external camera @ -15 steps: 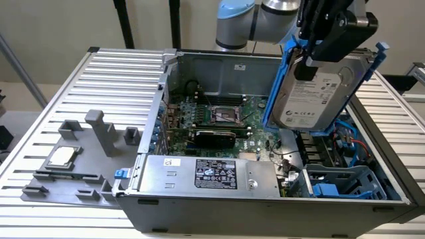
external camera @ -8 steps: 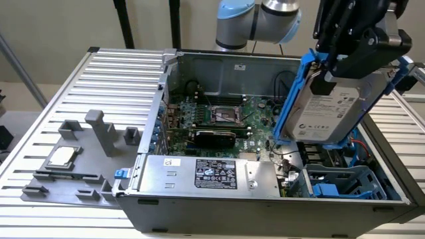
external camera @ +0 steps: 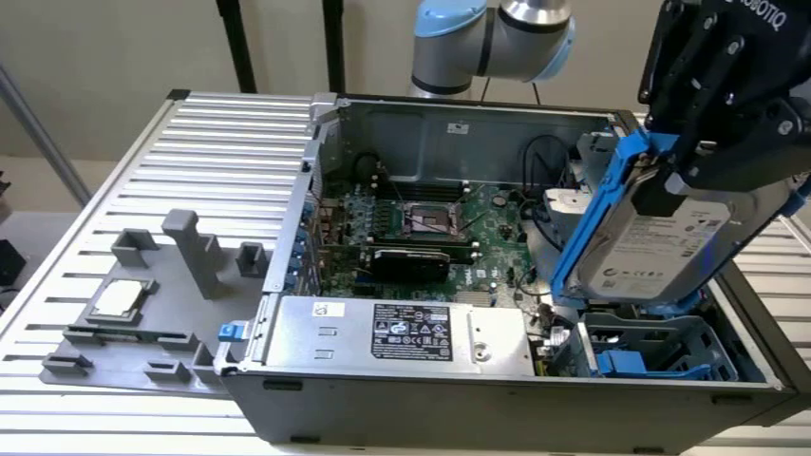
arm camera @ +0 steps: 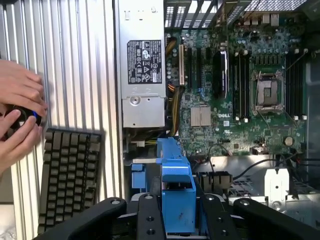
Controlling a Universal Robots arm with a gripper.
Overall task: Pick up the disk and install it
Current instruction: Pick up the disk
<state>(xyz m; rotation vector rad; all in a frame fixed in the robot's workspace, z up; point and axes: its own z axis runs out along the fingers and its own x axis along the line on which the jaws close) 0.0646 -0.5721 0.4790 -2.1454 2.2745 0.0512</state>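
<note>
The disk [external camera: 666, 242] is a silver-grey drive with a white label, clipped in a blue plastic frame [external camera: 594, 223]. It hangs on edge, tilted, above the drive bay [external camera: 652, 351] at the exterior view's right end of the open computer case. My gripper [external camera: 685, 157] is shut on its upper end. In the wrist view the blue frame [arm camera: 176, 185] sits clamped between my black fingers [arm camera: 150, 217], and the case interior lies below it.
The open case [external camera: 457, 123] holds a green motherboard [external camera: 431, 218] and a silver power supply [external camera: 399, 332]. A grey fixture [external camera: 140, 313] with a small square chip [external camera: 117, 299] lies at the exterior view's left. A person's hands [arm camera: 17, 112] and a keyboard [arm camera: 67, 175] lie beside the case.
</note>
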